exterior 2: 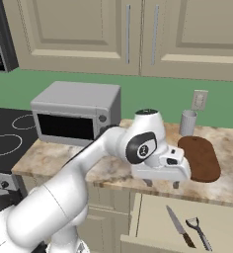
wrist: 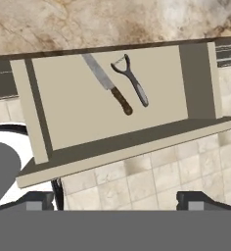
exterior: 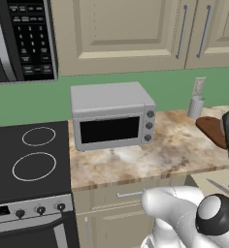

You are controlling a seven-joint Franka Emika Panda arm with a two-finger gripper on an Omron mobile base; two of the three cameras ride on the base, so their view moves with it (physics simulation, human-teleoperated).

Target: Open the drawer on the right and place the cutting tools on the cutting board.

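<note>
The wide, shallow beige drawer stands pulled out below the counter edge, nearest the robot's base. Two cutting tools lie side by side on its pale floor, close but apart: one knife with a thin silver blade and a brown handle, and one peeler with a grey handle and a dark looped head. In the hand view the knife and peeler lie near the middle of the drawer, with pale floor tiles below it.

The white arm rises from the lower left of the right base view, bends at a dark-jointed elbow and holds its hand level above the counter's front edge, over the drawer. The gripper points down, its two fingers spread wide, released, grasping nothing.

On the speckled stone counter, just behind the hand, lies one flat, dark reddish-brown wooden cutting board with rounded ends. Behind it one grey cylindrical cup stands below one white wall outlet. To the left sits one silver toaster oven with three round knobs, beside a black stovetop. The keypad writing on the black microwave above is too small to read.
</note>
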